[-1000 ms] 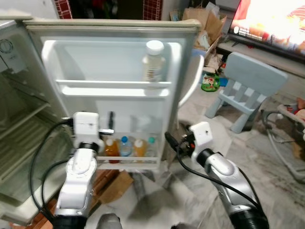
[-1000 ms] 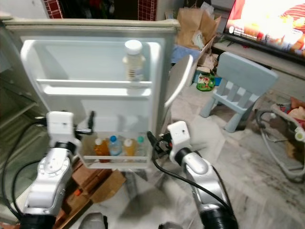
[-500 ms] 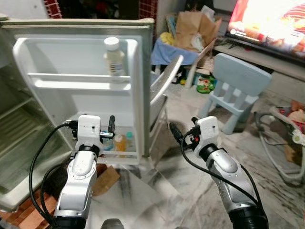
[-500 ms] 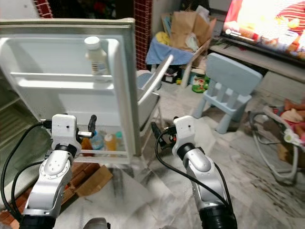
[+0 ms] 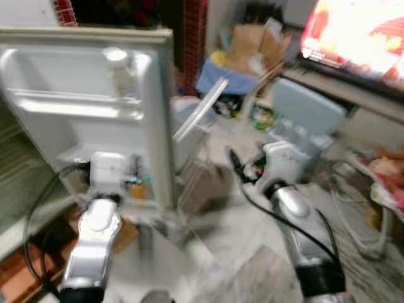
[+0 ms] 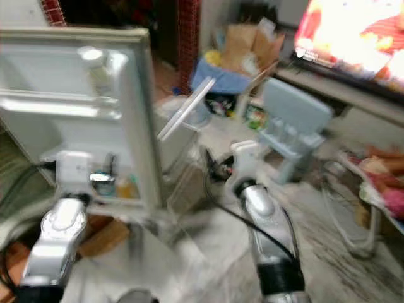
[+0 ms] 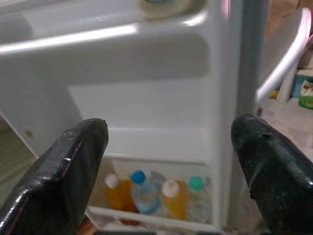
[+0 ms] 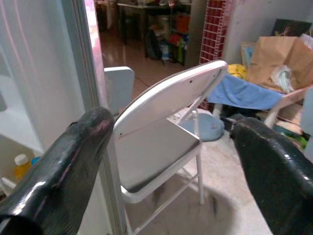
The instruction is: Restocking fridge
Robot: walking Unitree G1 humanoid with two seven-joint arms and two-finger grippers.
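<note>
Four small bottles (image 7: 151, 196), one tall bottle (image 5: 118, 71), two chairs (image 8: 161, 147)

The fridge door (image 7: 161, 107) was white, its bottles (image 7: 146, 193) orange and clear with white, blue and green caps, beside a white folding chair (image 8: 161, 132), pale-blue small chair (image 5: 302, 110) and red-brick pillar (image 8: 215, 29).

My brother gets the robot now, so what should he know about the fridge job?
Left gripper: open, empty, facing the open white fridge door.
Right gripper: open, empty, facing a white folding chair beside the door.
Done: four small capped bottles stand in the door's bottom shelf; a pale white-capped bottle stands on its top shelf.
Left: nothing is in hand, so fetch more stock. Head views are blurred.
</note>
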